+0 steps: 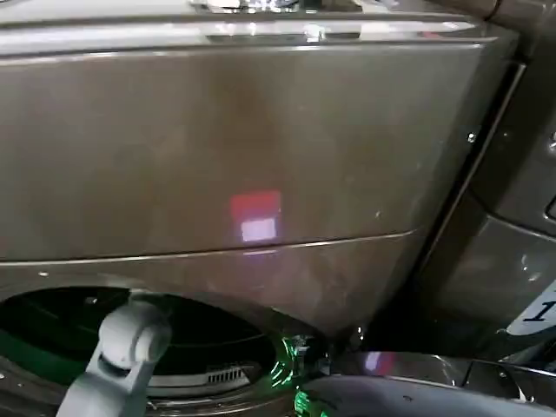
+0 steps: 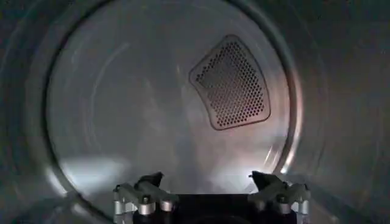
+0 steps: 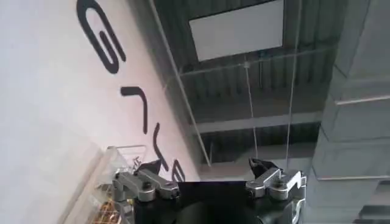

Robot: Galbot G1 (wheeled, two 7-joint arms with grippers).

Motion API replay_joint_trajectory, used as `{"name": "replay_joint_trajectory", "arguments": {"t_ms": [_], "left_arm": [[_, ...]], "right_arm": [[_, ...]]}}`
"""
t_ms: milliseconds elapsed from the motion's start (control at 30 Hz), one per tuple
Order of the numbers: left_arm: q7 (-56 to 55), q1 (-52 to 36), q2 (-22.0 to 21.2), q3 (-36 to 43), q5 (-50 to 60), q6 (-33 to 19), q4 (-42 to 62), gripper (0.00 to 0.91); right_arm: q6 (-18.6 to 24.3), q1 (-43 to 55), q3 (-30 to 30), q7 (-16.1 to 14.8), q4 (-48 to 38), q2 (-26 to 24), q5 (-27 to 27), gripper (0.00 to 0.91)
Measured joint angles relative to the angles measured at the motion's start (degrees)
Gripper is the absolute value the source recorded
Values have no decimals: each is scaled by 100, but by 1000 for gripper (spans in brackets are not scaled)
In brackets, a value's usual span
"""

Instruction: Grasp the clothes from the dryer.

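Left gripper point(image 2: 210, 182) open, empty, inside brown-grey metallic dryer point(image 1: 261, 156) drum, facing perforated vent panel point(image 2: 232, 83) upper right of frame. Right gripper point(image 3: 207, 173) open, ceiling-pointed.

A white wall point(image 3: 55, 103) carries large dark letters point(image 3: 131, 97) running along it. Beside it rises a dark ceiling point(image 3: 244, 85) of ribbed panels crossed by pale beams point(image 3: 256, 122), with a bright rectangular light panel point(image 3: 237, 27) set into it. Thin cables point(image 3: 251, 109) hang down from the ceiling. A grey stepped column or duct point(image 3: 356, 103) (which of the two is hard to tell) stands to one side. Against the wall sits a clear plastic case point(image 3: 109, 176). In the head view, a second brown-grey machine point(image 1: 512, 217) stands close by, bearing a white sticker point(image 1: 537, 313) with a black "1".
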Motion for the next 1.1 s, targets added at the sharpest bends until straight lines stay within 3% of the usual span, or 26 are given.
{"name": "replay_joint_trajectory", "arguments": {"t_ms": [667, 1100], "left_arm": [[571, -1250, -281, 177, 180, 56, 1746, 907], [1687, -1721, -107, 339, 531, 118, 2495, 907]], "right_arm": [[0, 38, -29, -22, -3, -25, -9, 907], [-2, 34, -23, -46, 14, -18, 13, 907]]}}
